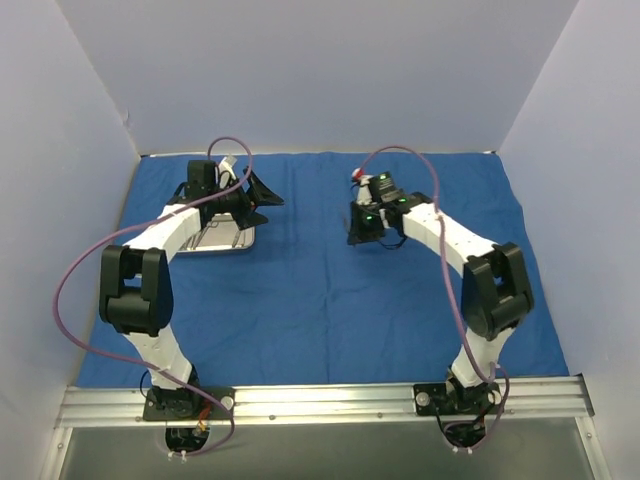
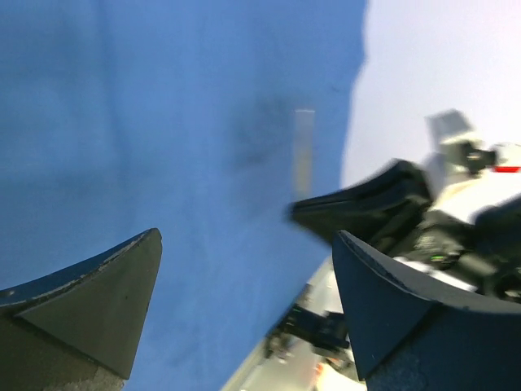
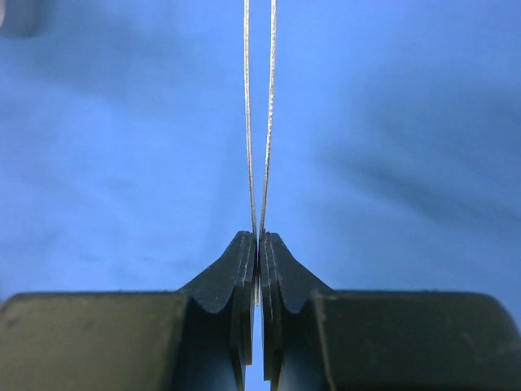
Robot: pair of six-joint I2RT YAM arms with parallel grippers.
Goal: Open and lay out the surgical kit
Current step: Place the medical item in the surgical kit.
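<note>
The royal-blue cloth (image 1: 320,290) lies spread flat over the table. A shiny steel tray (image 1: 243,246) sits on it at the left, partly hidden under my left arm. My left gripper (image 1: 262,203) hovers just right of the tray, open and empty (image 2: 246,236). My right gripper (image 1: 358,228) is over the cloth's middle right and is shut (image 3: 258,236) on a thin silver two-bladed instrument (image 3: 248,122), which sticks straight out past the fingertips. In the left wrist view a blurred pale strip (image 2: 304,151) shows by the right arm (image 2: 456,204).
White walls enclose the table on three sides. A metal rail (image 1: 330,400) with both arm bases runs along the near edge. Purple cables (image 1: 70,270) loop beside each arm. The cloth's edge (image 2: 350,122) meets the wall.
</note>
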